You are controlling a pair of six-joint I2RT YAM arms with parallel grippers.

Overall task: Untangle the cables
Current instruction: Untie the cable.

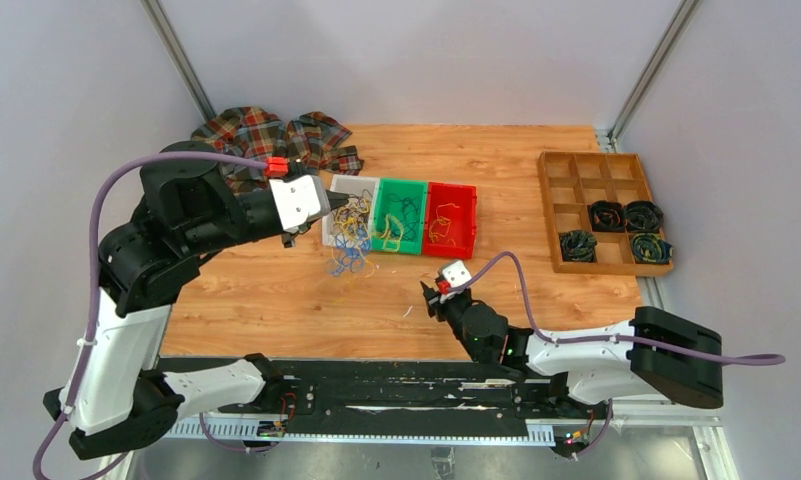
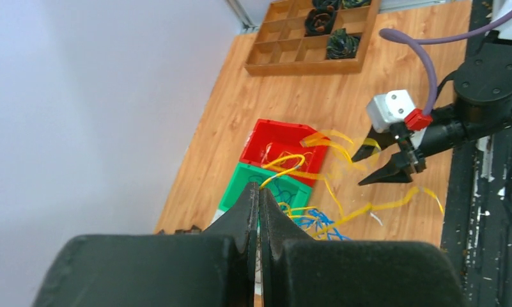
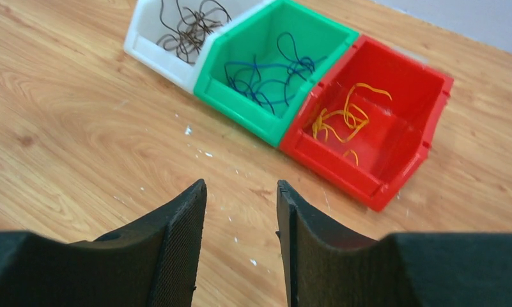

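Over the white bin (image 1: 356,182), my left gripper (image 1: 336,203) pinches the cables (image 1: 349,240), which dangle tableward; the right gripper (image 1: 431,300) gapes empty nearby. Mid-separation, I judge: next, the right must catch one strand and pull.

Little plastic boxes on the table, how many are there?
3, in one row: the white plastic box at the row's left in the top view, the green plastic box in the middle, the red plastic box on the right. None seems hidden.
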